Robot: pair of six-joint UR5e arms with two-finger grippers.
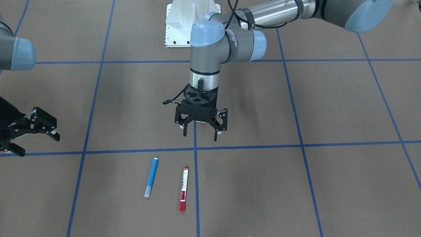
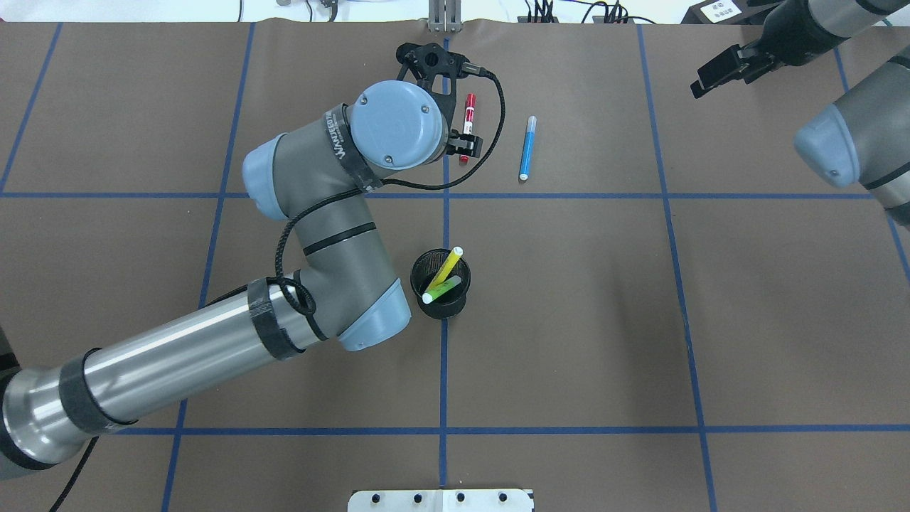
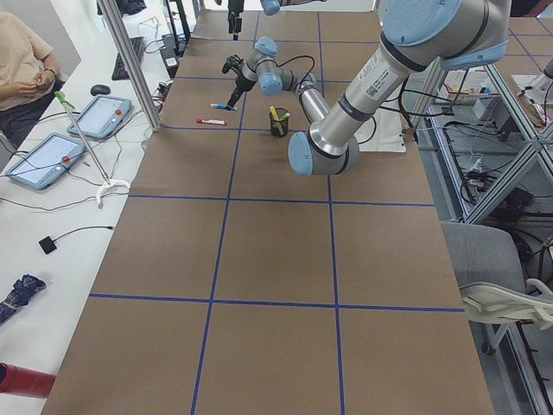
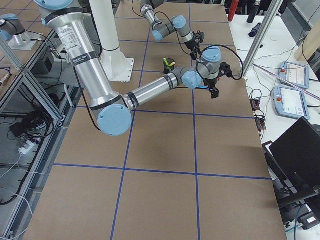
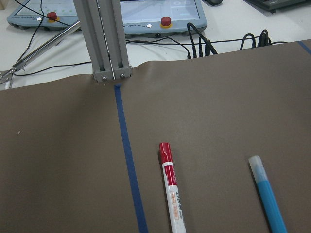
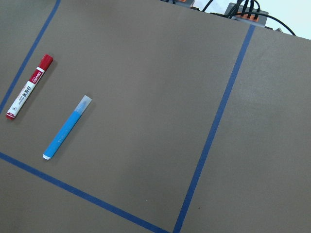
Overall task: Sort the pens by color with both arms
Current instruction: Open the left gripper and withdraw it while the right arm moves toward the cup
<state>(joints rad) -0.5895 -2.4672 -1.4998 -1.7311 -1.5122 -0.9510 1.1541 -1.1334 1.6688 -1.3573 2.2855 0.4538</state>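
A blue pen (image 1: 151,177) and a white-bodied pen with red ends (image 1: 184,188) lie side by side on the brown table, apart from each other. Both also show in the overhead view, the blue (image 2: 527,148) and the red (image 2: 468,121), and in the left wrist view, the red (image 5: 172,194) and the blue (image 5: 267,194). A yellow pen (image 2: 446,267) and a green pen (image 2: 442,289) stand in a black mesh cup (image 2: 435,304). My left gripper (image 1: 200,135) hangs open and empty above the table, just on the robot's side of the red pen. My right gripper (image 1: 39,146) is open and empty, off to the side.
Blue tape lines (image 1: 197,148) divide the table into squares. The white pedestal base (image 1: 184,23) stands at the robot's side. An aluminium post (image 5: 104,39), cables and touch panels line the far edge. A person (image 3: 26,60) sits beyond that edge.
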